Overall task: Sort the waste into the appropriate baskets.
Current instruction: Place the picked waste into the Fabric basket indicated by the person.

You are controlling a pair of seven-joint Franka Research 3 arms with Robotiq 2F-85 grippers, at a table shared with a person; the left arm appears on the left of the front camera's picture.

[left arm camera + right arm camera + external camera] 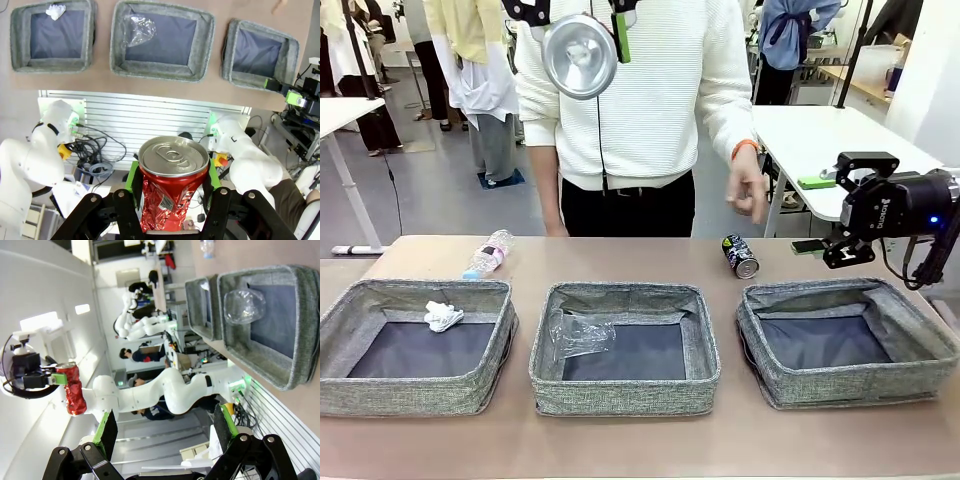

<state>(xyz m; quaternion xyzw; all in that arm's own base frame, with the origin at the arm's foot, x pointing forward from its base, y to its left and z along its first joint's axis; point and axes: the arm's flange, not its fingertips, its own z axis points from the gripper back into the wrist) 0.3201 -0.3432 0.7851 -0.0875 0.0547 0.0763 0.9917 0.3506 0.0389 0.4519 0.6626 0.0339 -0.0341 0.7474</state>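
Clamping the red dented can [170, 210] between its green pads [133, 182], the left gripper [172, 182] has the three baskets [160, 75] far below it; the right gripper [167, 430] is wide open, holding nothing.

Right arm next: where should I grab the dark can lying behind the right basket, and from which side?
Grip the dark can across the middle of its body, coming down from above with the open right gripper. It seems to lie on its side, silver end towards the robot, so the jaws would close on its curved flanks.
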